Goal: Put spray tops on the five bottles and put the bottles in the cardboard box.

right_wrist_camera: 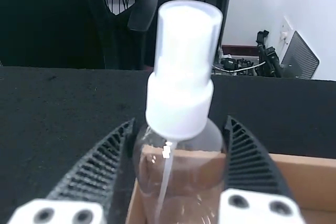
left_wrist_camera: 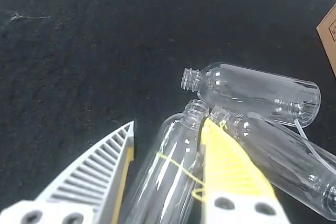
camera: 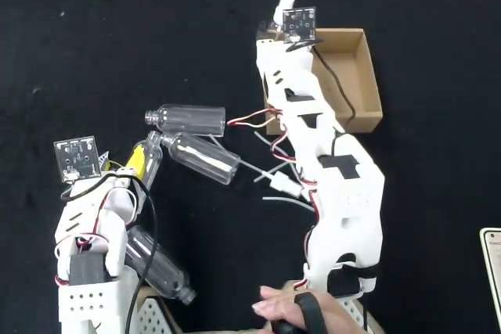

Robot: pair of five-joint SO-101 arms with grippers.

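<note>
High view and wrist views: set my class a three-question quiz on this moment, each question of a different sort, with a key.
1. True or false: the right gripper holds a bottle with nothing on its neck.
2. How many open bottles lie on the table? A two, B four, C six.
3. Fill in: the right gripper holds its bottle over a corner of the ____.

Key
1. False: that bottle wears a white spray top.
2. B.
3. cardboard box.
</note>
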